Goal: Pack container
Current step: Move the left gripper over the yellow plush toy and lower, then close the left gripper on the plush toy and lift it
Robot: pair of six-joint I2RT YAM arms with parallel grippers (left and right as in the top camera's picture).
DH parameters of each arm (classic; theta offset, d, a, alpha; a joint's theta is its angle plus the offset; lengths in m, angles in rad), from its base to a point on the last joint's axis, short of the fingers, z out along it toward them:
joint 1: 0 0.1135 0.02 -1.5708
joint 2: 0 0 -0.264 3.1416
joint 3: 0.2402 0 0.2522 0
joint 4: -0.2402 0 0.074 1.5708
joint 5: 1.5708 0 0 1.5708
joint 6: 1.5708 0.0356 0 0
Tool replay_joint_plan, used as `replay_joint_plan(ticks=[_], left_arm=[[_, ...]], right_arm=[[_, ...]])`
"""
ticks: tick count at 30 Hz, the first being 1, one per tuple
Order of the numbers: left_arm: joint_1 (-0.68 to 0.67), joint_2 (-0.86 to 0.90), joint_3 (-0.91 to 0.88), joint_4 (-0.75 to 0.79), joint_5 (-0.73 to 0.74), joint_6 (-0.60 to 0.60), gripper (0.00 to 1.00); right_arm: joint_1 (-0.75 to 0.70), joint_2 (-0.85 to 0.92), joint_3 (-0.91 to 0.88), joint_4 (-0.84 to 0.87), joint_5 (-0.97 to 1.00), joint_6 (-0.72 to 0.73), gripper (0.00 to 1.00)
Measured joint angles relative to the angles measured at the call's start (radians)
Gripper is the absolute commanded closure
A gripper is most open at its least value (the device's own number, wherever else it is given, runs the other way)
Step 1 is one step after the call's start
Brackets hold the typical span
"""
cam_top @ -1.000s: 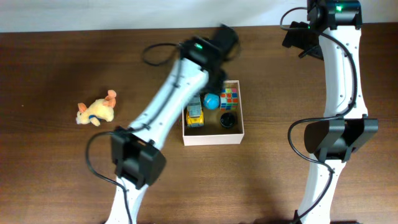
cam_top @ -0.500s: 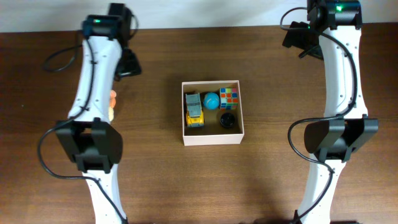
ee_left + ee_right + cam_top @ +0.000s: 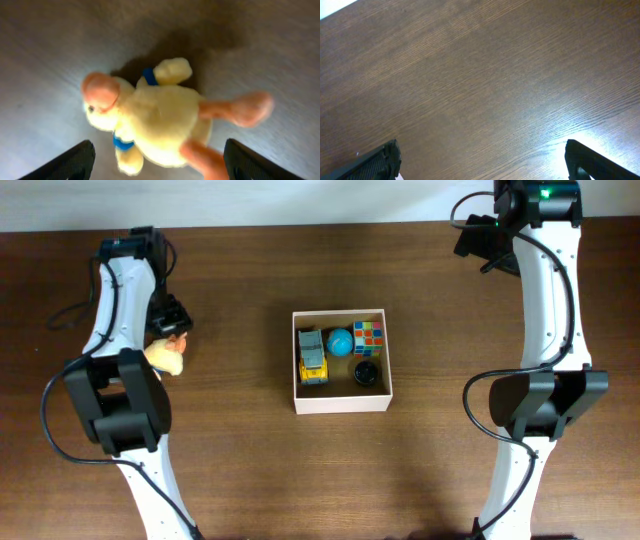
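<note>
The container [image 3: 340,402] is a square white-walled cardboard box at the table's middle. It holds a yellow and grey toy truck [image 3: 313,357], a blue ball [image 3: 340,341], a colour cube [image 3: 368,337] and a small black round thing [image 3: 366,373]. A yellow plush duck [image 3: 166,356] with orange beak and feet lies on the table at the left. My left gripper [image 3: 170,320] hangs just over it, open, with the duck [image 3: 155,122] between and below the wide-spread fingers, not held. My right gripper [image 3: 480,242] is open and empty at the far right back.
The brown wooden table [image 3: 260,470] runs to a pale wall along the back edge. The right wrist view shows only bare wood [image 3: 480,80] between its fingers. Both arm bases stand at the front left and front right.
My left arm has swung from over the box to the far left and now hangs above the plush duck. The right arm has not moved.
</note>
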Motion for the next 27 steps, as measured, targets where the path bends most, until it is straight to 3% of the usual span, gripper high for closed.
replay_joint_plan(ticks=[11, 14, 27], left_arm=[[-0.002, 0.001, -0.106, 0.106, 0.024, 0.032, 0.59], [-0.002, 0.001, -0.111, 0.116, 0.023, 0.036, 0.76], [-0.002, 0.001, -0.113, 0.098, 0.024, 0.035, 0.78]], right_arm=[[0.0, 0.0, 0.0, 0.0, 0.0, 0.0, 0.01], [0.0, 0.0, 0.0, 0.0, 0.0, 0.0, 0.01], [0.0, 0.0, 0.0, 0.0, 0.0, 0.0, 0.01]])
